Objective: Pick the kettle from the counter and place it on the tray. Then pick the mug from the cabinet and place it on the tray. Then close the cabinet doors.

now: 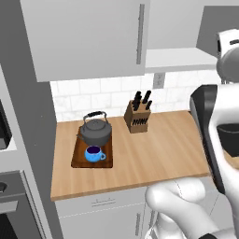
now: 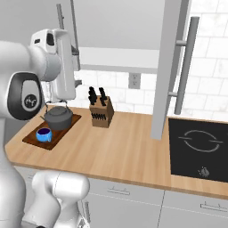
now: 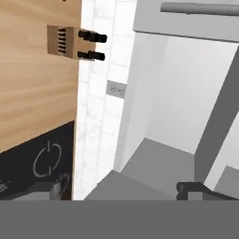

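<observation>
The dark grey kettle (image 1: pixel 95 131) (image 2: pixel 59 117) stands on the dark brown tray (image 1: pixel 107 162) (image 2: pixel 31 139) at the left end of the counter (image 1: pixel 154 149) (image 2: pixel 120 151). In front of the kettle, the blue mug (image 1: pixel 94 153) (image 2: pixel 44 134) also sits on the tray. The cabinet's left door (image 1: pixel 84 37) faces front, shut. Its right door (image 2: pixel 167 67) swings out edge-on with its bar handle (image 2: pixel 185 67), baring the white shelf (image 1: pixel 182 58) (image 2: pixel 120 58). My gripper (image 3: pixel 123 190) (image 2: pixel 76 67) is open and holds nothing, raised in front of the cabinet and looking into it.
A wooden knife block (image 1: pixel 138 116) (image 2: pixel 101 111) (image 3: pixel 63 41) stands against the tiled wall right of the tray. A black cooktop (image 2: pixel 200 147) (image 3: pixel 42 158) lies at the counter's right end, under the open door. Bare wood spans between them.
</observation>
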